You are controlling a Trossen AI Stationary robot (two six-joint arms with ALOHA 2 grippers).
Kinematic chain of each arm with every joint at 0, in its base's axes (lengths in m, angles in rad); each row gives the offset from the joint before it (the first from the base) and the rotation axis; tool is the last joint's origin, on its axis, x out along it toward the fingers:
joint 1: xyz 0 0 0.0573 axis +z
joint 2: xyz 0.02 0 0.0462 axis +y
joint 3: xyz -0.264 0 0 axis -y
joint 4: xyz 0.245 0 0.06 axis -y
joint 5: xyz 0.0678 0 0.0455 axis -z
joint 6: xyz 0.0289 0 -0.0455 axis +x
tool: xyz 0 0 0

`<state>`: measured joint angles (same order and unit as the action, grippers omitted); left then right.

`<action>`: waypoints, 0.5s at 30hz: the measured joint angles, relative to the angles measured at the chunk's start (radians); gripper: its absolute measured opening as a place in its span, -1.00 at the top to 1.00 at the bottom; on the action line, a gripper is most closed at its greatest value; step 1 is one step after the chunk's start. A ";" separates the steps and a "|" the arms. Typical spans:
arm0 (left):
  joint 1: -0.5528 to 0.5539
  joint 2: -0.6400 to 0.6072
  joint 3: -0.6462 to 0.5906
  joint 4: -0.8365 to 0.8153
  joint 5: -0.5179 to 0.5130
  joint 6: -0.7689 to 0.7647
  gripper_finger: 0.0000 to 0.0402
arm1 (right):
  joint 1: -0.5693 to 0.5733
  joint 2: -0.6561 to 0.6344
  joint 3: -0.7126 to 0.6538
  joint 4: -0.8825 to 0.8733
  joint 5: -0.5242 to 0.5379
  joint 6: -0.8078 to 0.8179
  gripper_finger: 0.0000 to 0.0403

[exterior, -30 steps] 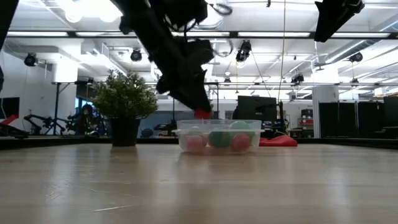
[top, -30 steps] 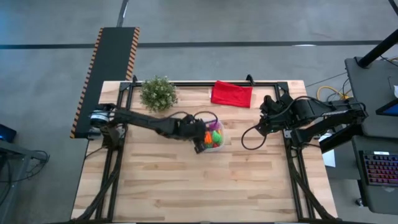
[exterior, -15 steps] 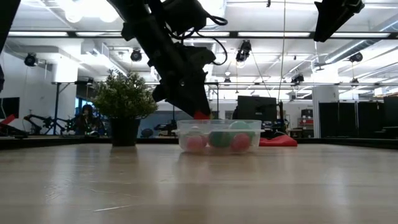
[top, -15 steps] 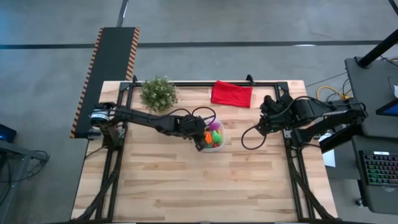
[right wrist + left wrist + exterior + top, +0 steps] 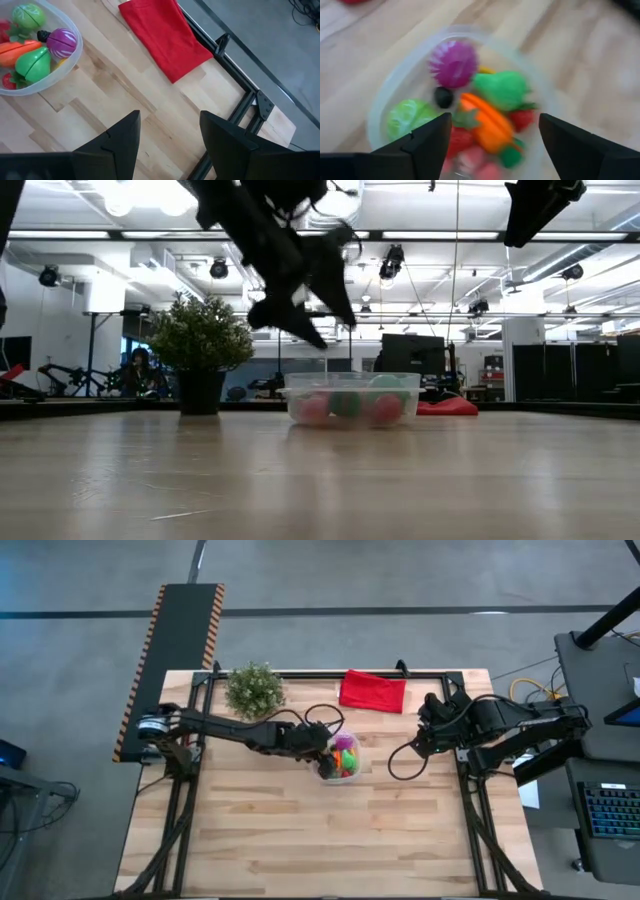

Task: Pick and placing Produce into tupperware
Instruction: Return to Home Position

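The tupperware [image 5: 352,770] is a round clear tub in the middle of the table, seen too in the low view [image 5: 352,398]. It holds the produce [image 5: 487,122]: a purple piece [image 5: 452,62], green pieces, an orange one and red ones. My left gripper [image 5: 495,120] hangs open just above the tub's left part [image 5: 325,325], with nothing between its fingers. My right gripper [image 5: 421,736] waits open, raised near the table's right edge, its wrist view showing the tub [image 5: 59,72] off to one side.
A bushy potted plant [image 5: 253,690] stands at the far left. A folded red cloth [image 5: 372,690] lies at the far edge, right of centre. Bare wood stretches across the table's near half [image 5: 330,840]. Black frame rails run along the table's edges.
My left gripper has opened wide and rolled about its own axis above the tub, drifting a little toward the far edge. The small red piece that was at its fingertips is gone from them and lies among the produce in the tub.
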<state>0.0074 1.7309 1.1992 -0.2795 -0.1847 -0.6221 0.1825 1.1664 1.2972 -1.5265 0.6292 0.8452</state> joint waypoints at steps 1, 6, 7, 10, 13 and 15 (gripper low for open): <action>0.000 -0.017 0.000 0.000 0.028 0.000 -0.43 | 0.000 0.000 0.000 0.000 0.000 0.000 0.01; -0.016 -0.146 -0.002 0.029 0.099 -0.024 -0.45 | 0.000 0.000 0.017 -0.003 -0.025 0.031 0.01; -0.024 -0.179 -0.002 0.037 0.100 -0.015 -0.45 | 0.000 0.000 0.025 -0.003 -0.038 0.060 0.01; -0.038 -0.272 -0.002 0.074 0.103 0.002 -0.45 | 0.000 0.000 0.056 -0.005 -0.094 0.121 0.01; -0.043 -0.356 -0.012 0.066 0.102 -0.050 -0.45 | 0.015 -0.002 0.085 0.019 -0.107 0.091 0.01; -0.057 -0.406 -0.020 0.068 0.098 -0.044 -0.45 | 0.035 -0.003 0.107 0.049 -0.113 0.018 0.01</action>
<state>-0.0499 1.3248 1.1790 -0.2115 -0.0863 -0.6666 0.2171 1.1637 1.4039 -1.4776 0.5159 0.8628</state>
